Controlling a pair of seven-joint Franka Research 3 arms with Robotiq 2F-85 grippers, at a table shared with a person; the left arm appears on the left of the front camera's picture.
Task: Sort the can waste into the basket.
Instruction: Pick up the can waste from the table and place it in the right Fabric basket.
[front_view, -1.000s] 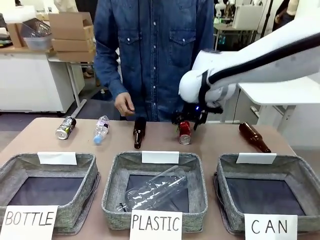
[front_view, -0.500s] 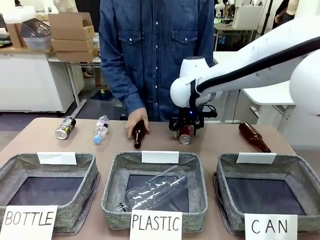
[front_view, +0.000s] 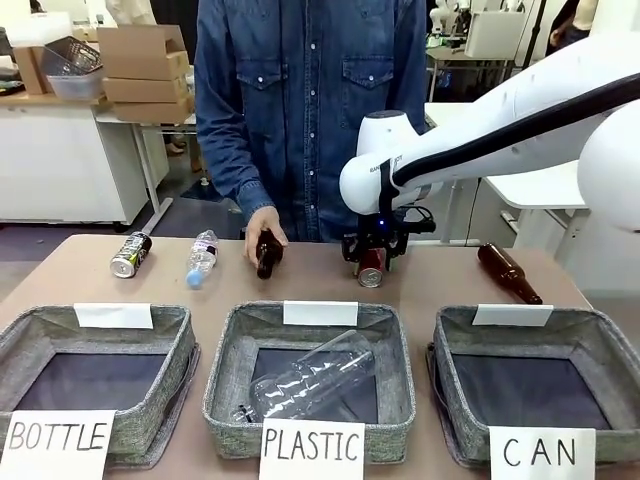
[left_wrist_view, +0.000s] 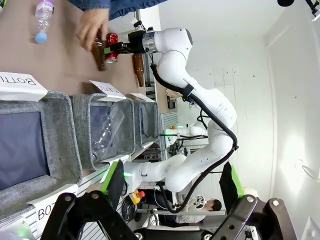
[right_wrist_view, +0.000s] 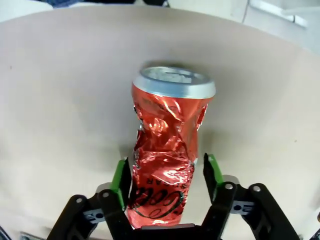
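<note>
The dented red can (front_view: 371, 268) lies on the far middle of the table. My right gripper (front_view: 372, 254) is down over it. In the right wrist view the green pads (right_wrist_view: 121, 181) flank the red can (right_wrist_view: 167, 150) closely on both sides, with slight gaps, and this gripper is closing. The dark can (front_view: 131, 254) lies at the far left. The CAN basket (front_view: 600, 345) stands at the front right with a bare dark floor. My left gripper (left_wrist_view: 172, 192) is open and holds nothing, high above the left baskets.
A person's hand (front_view: 262, 222) grips a brown bottle (front_view: 266, 250) left of the red can. Another brown bottle (front_view: 508, 273) lies far right, and a small clear bottle (front_view: 202, 258) far left. The PLASTIC basket (front_view: 222, 350) holds a clear bottle. The BOTTLE basket (front_view: 30, 325) stands front left.
My right gripper came down around the red can. The person's hand reached the brown bottle, took hold of it and drew it back-left.
</note>
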